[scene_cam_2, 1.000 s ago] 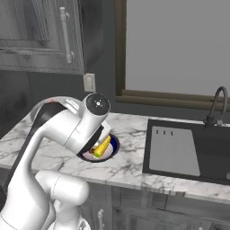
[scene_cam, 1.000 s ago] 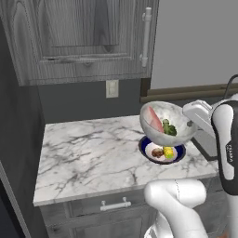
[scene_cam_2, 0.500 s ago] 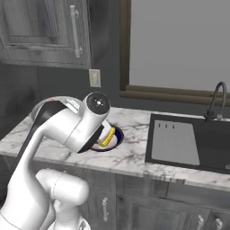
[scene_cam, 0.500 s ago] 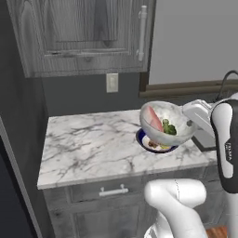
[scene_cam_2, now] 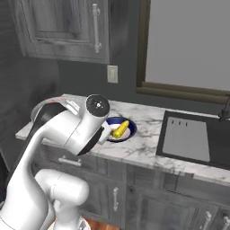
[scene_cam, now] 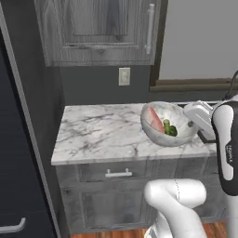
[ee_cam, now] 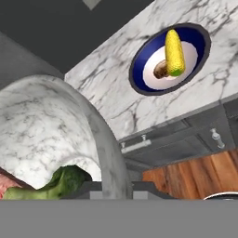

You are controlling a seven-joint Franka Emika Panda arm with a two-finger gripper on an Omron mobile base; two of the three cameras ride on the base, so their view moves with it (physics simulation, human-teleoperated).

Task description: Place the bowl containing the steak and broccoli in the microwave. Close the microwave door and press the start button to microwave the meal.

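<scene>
The white marbled bowl (scene_cam: 168, 124) hangs tilted just above the marble counter (scene_cam: 102, 132). My gripper (scene_cam: 190, 123) is shut on the bowl's right rim. Inside lie the pinkish-red steak (scene_cam: 155, 120) and the green broccoli (scene_cam: 169, 129). In the hand view the bowl's rim (ee_cam: 106, 139) runs up between my fingertips (ee_cam: 95, 189), with the gripper (ee_cam: 116, 188) clamped across it. The broccoli (ee_cam: 65, 182) and an edge of the steak (ee_cam: 8, 188) show at the lower left. The microwave and its door are out of view.
A dark blue bowl (scene_cam_2: 118, 129) with a corn cob (ee_cam: 174, 45) and a brown meat lump (ee_cam: 161, 69) sits on the counter beside my arm. A sink (scene_cam_2: 188, 140) lies to the right. Grey cabinets (scene_cam: 100, 28) hang above, and a tall dark panel (scene_cam: 18, 139) stands to the left.
The whole picture has shifted in both base views, so the base has driven. The counter now looks farther away. The bowl stays in my gripper and now covers the dark blue bowl in the left base view.
</scene>
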